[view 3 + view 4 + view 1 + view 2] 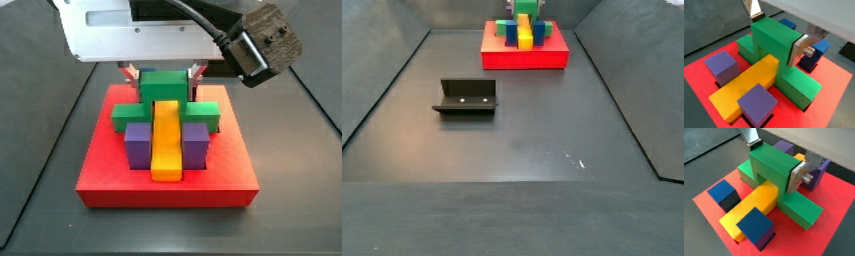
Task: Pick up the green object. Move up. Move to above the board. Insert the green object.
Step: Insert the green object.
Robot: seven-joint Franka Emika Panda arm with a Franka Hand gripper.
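My fingers [803, 48] are pinching the raised middle cube of the green object [777, 42], one silver plate on each side. My gripper [163, 72] hangs straight down over the board [167, 180]. The bright green piece straddles the long yellow bar [751, 207], its low side cubes down on the red slab, purple blocks [136, 145] alongside. The board sits at the desk's [516, 140] far end.

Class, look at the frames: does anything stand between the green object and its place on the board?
Nothing visible does. The green object, flanked by the gripper fingers, already straddles the yellow bar on the board.
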